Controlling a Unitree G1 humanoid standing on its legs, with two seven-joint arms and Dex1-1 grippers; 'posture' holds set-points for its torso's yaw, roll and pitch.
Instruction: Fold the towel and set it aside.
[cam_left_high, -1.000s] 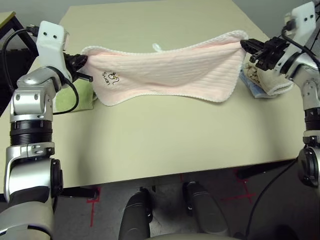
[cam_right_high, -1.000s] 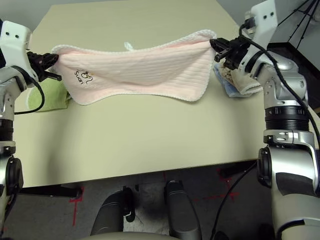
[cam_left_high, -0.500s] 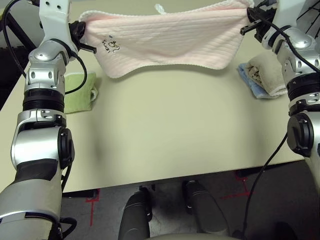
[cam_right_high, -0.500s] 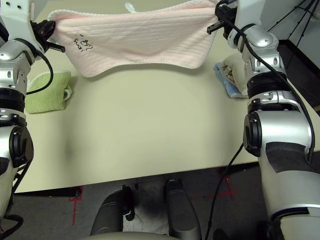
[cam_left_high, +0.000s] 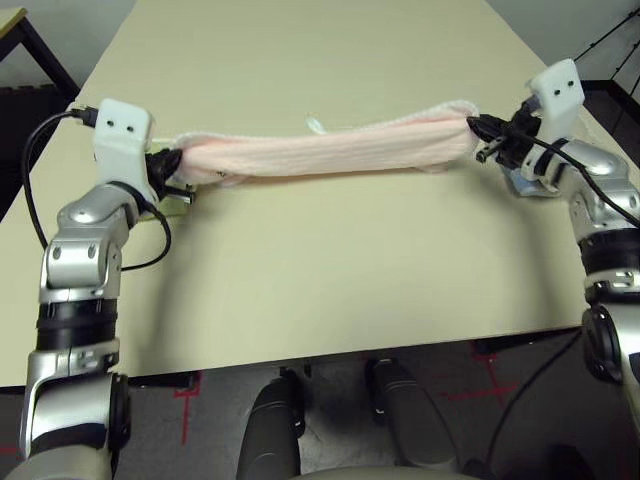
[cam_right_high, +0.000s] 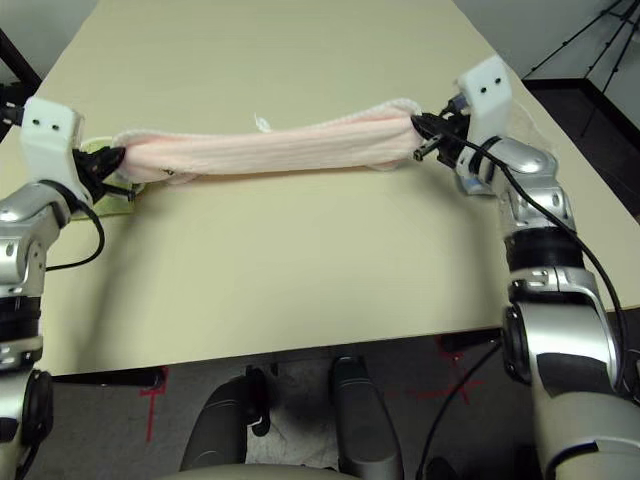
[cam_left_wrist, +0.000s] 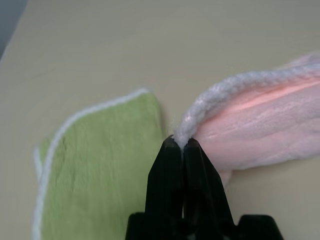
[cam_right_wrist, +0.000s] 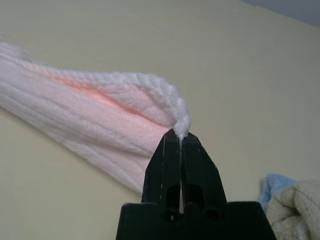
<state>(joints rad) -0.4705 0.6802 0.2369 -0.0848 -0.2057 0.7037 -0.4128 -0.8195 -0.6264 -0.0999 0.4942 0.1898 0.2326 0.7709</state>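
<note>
The pale pink towel (cam_left_high: 320, 152) stretches in a long narrow band across the far half of the table, low over or on its top. My left gripper (cam_left_high: 172, 168) is shut on its left corner (cam_left_wrist: 181, 134), and my right gripper (cam_left_high: 478, 135) is shut on its right corner (cam_right_wrist: 181, 127). White stitched edging runs along the towel's upper edge, and a small white tag (cam_left_high: 316, 125) sticks up near the middle.
A green cloth (cam_left_wrist: 95, 170) lies on the table right under and behind my left gripper. A beige-and-blue cloth bundle (cam_right_wrist: 292, 202) sits beside my right gripper, near the table's right edge. The beige table (cam_left_high: 330, 270) has bare room in front of the towel.
Both grippers have come down from a raised hold. The towel, hanging spread between them before, is now gathered into a narrow band low at the table.
</note>
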